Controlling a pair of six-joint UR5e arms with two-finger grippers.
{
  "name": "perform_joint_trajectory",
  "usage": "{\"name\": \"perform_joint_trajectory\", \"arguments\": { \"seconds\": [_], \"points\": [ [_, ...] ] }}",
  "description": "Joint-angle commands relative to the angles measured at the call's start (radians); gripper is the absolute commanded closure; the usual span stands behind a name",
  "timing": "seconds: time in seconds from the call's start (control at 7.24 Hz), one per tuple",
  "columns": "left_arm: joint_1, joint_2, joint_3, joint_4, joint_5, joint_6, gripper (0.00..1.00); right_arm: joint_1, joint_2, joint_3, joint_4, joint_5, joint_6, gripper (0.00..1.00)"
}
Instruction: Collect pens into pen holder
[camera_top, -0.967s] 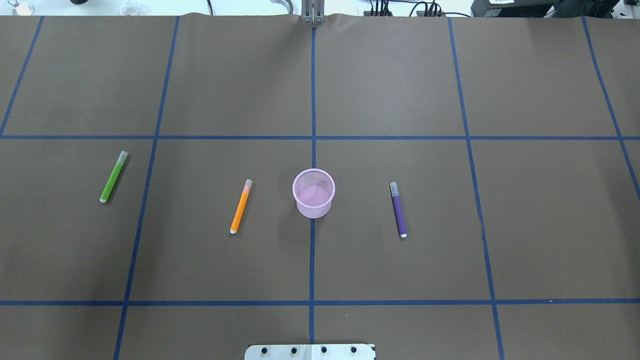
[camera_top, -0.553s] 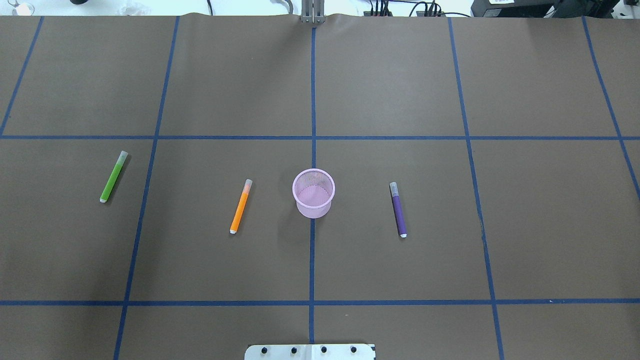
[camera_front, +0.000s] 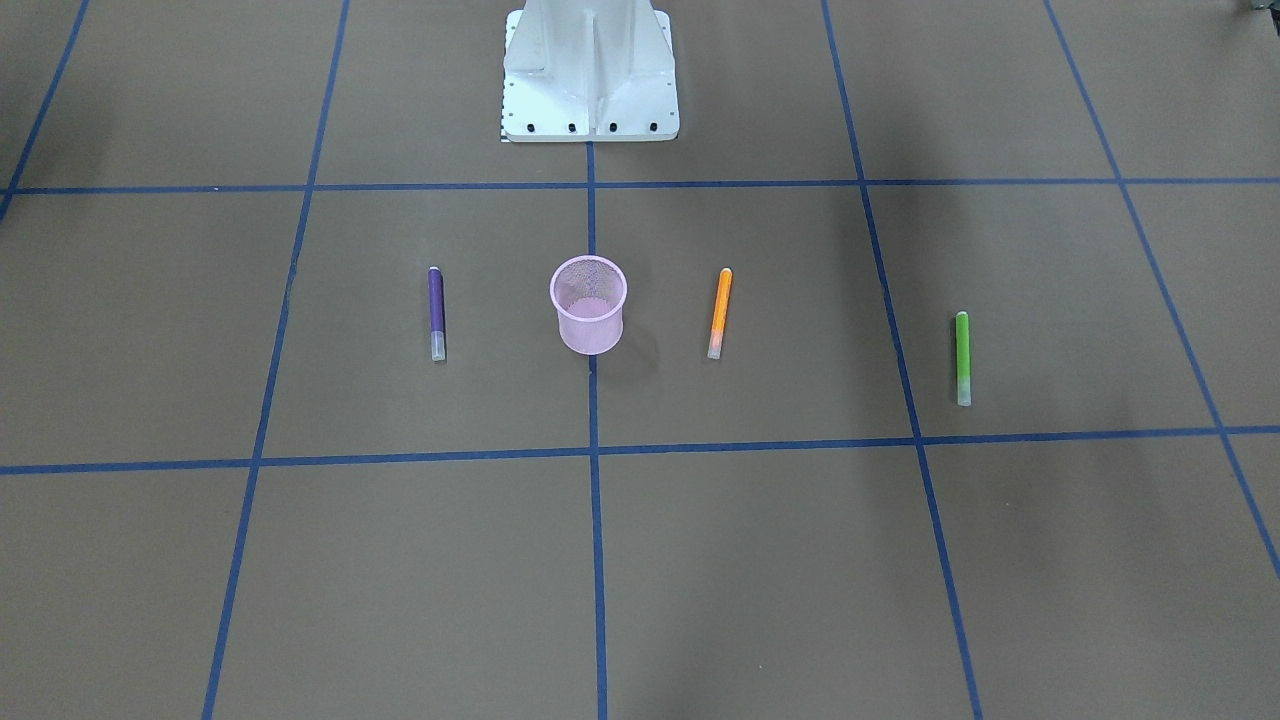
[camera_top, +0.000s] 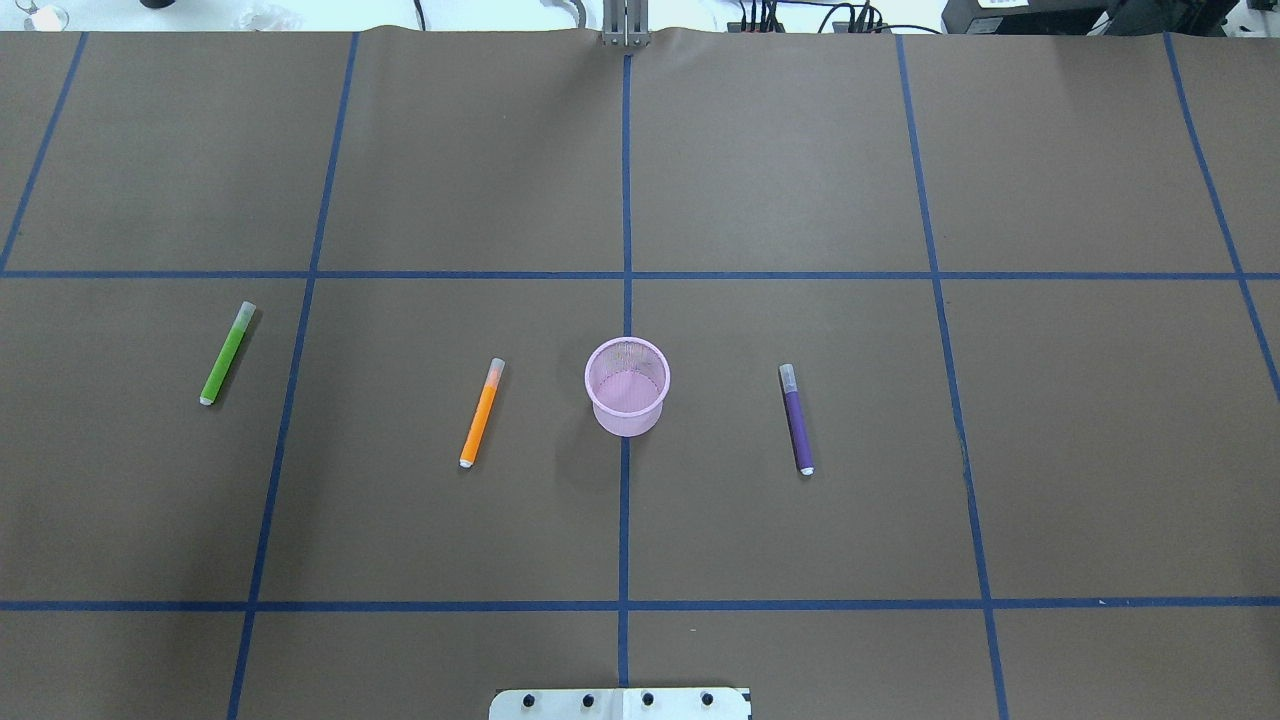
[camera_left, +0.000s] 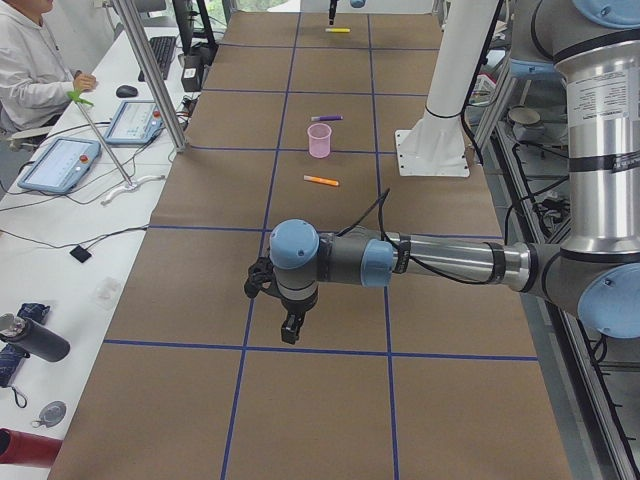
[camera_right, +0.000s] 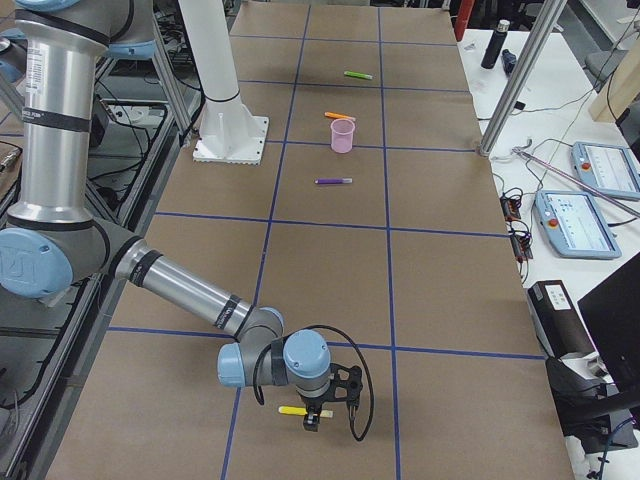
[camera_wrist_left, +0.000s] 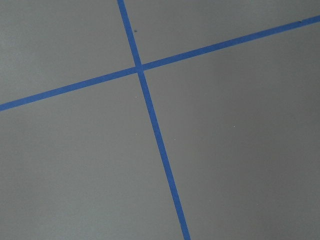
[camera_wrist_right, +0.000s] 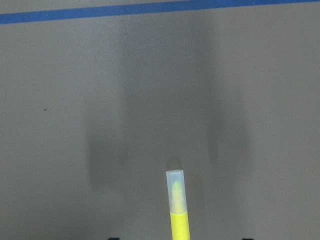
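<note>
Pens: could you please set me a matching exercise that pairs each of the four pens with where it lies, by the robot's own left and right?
Things:
1. green pen
2. orange pen
3. purple pen
4. yellow pen

Places:
A. just right of the holder
B. far right, outside the overhead view
C. just left of the holder
D. farthest left of the holder

Pairs: 1-D, 2-C, 3-A, 4-B.
</note>
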Motion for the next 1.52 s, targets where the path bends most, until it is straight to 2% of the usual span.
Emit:
{"name": "perform_joint_trajectory", "arguments": {
  "seconds": [0.0, 0.14, 0.41, 0.97, 1.38],
  "points": [
    [-0.001, 0.001, 0.000, -0.011, 0.000, 0.000, 0.00, -0.032, 0.025, -0.028, 0.001, -0.041, 0.001, 0.24],
    [-0.001, 0.001, 0.000, -0.011, 0.000, 0.000, 0.00, -0.035, 0.047, -0.070, 0.004, -0.048, 0.001, 0.31],
    [-0.001, 0.002, -0.001, -0.011, 0.000, 0.002, 0.00, -0.039, 0.051, -0.080, 0.004, -0.046, 0.003, 0.38],
    [-0.001, 0.002, -0.001, -0.011, 0.000, 0.002, 0.00, -0.084, 0.051, -0.094, 0.014, -0.052, 0.001, 0.39],
    [-0.001, 0.002, -0.012, -0.011, 0.000, -0.002, 0.00, -0.087, 0.052, -0.132, 0.040, -0.058, 0.003, 0.54]
  ]
}}
